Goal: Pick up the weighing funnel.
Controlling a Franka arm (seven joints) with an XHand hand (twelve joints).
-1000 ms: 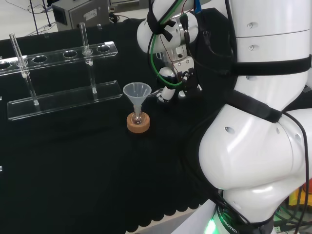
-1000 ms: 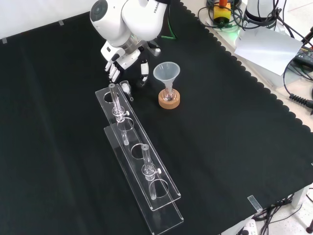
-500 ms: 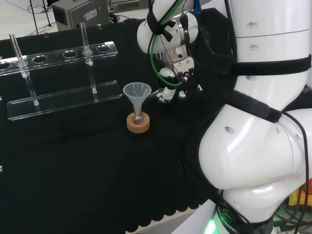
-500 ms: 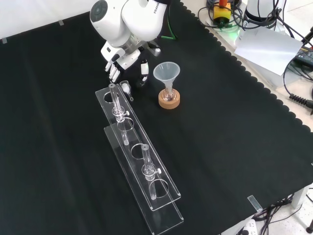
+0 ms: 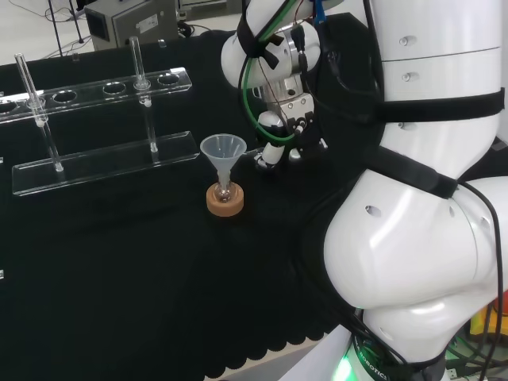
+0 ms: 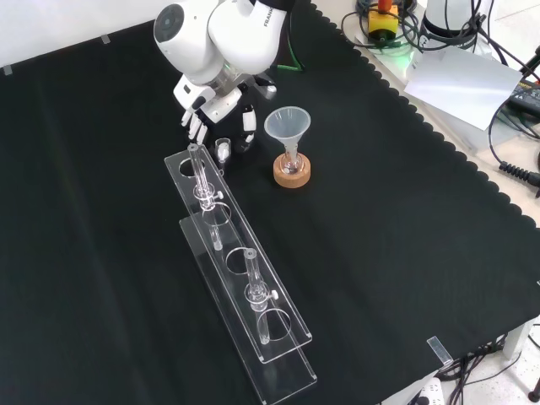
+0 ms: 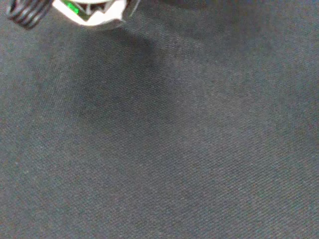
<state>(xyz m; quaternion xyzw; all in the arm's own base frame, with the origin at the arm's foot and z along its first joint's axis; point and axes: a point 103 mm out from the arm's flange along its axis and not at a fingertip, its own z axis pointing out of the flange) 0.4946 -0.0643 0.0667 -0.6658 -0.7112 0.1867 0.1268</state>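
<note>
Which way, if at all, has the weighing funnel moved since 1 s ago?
Yes. In the front view the weighing funnel has shifted slightly right, toward the funnel.

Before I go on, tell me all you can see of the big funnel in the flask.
The funnel is a clear cone, glass or plastic by its look, standing upright with its wide mouth up. Its narrow stem goes down into a small flask seated on a cork ring on the black cloth. In the front view it stands right of the hand, apart from it.
</note>
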